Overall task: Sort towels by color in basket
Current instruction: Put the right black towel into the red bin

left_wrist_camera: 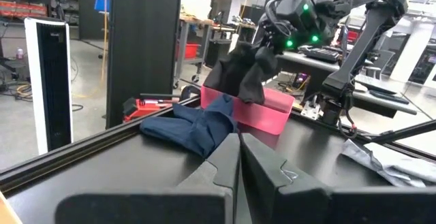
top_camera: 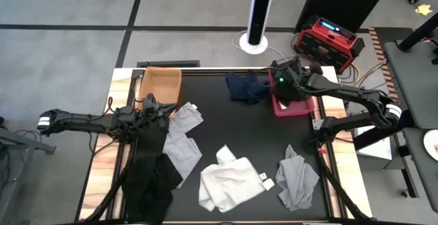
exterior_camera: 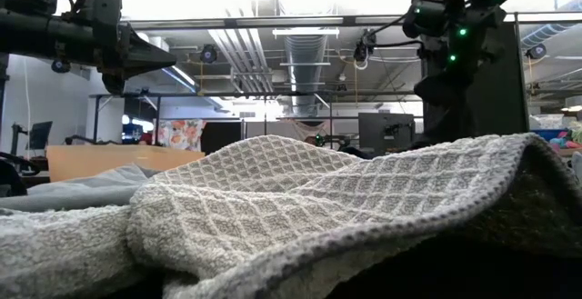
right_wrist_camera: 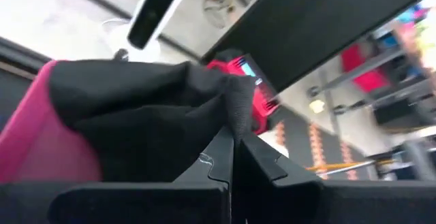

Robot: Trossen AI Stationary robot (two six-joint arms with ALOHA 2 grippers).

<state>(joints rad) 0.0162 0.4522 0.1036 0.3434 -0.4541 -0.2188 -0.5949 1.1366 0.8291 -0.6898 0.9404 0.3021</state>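
Holding a black towel [left_wrist_camera: 244, 74] over the pink basket [top_camera: 293, 104] at the table's far right, the right gripper [right_wrist_camera: 233, 139] has its fingers pinched tight on a fold of the cloth, which hangs down into the basket's mouth. The left wrist view shows the same towel bunched beneath that gripper, just above the pink rim. The left gripper [top_camera: 156, 107] hovers near the orange basket [top_camera: 161, 83] at the far left, fingers pressed together and gripping nothing.

Sorting looks barely begun, judging by how much cloth lies loose on the table. A navy towel [top_camera: 247, 86] sits just beside the pink basket. A light grey towel [top_camera: 185, 118] lies near the left gripper, with another grey one [top_camera: 183, 150] beside it. A second black towel [top_camera: 152, 182] is spread at the near left edge, a white towel [top_camera: 228, 178] lies near the middle front, and one more grey towel [top_camera: 297, 177] sits at the near right. The orange basket appears empty. So one dark towel is about to go in; six remain on the table.
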